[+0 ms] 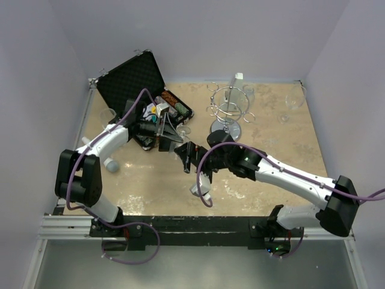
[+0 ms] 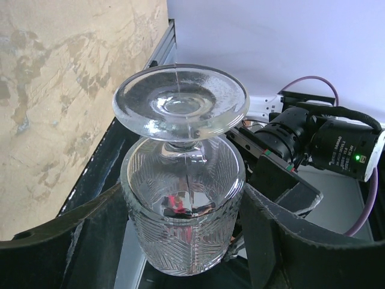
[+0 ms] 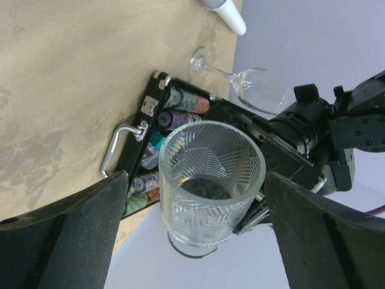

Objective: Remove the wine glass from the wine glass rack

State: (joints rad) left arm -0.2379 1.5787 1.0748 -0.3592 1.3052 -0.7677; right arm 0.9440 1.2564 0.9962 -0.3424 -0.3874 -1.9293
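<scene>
The table [image 1: 150,195] is closed in by pale walls on its left, far and right edges. Bare top is seen along the near edge and over much of the right half. An open black case [image 1: 133,84] is set in the far left corner, with its lid raised. The wine glass rack [image 1: 228,111] is stood by the middle of the far edge. A plain wine glass [image 1: 295,96] is set well apart from it, in the far right corner.

The patterned wine glass [image 2: 183,223] is held off the rack, in the air over the middle of the table, near the case. In the left wrist view its bowl is squeezed on both sides by the left claw [image 2: 180,247], and its round foot is turned to the camera. Its open mouth is shown only in the right wrist view. There it is framed by the right claw [image 3: 204,229], whose fingers [image 3: 78,229] are spread wide, with a gap left on each side. Behind it, rolls of coloured chips [image 3: 180,108] are seen in the case, and a clear wine glass [image 3: 252,87] is seen just beside the case.
</scene>
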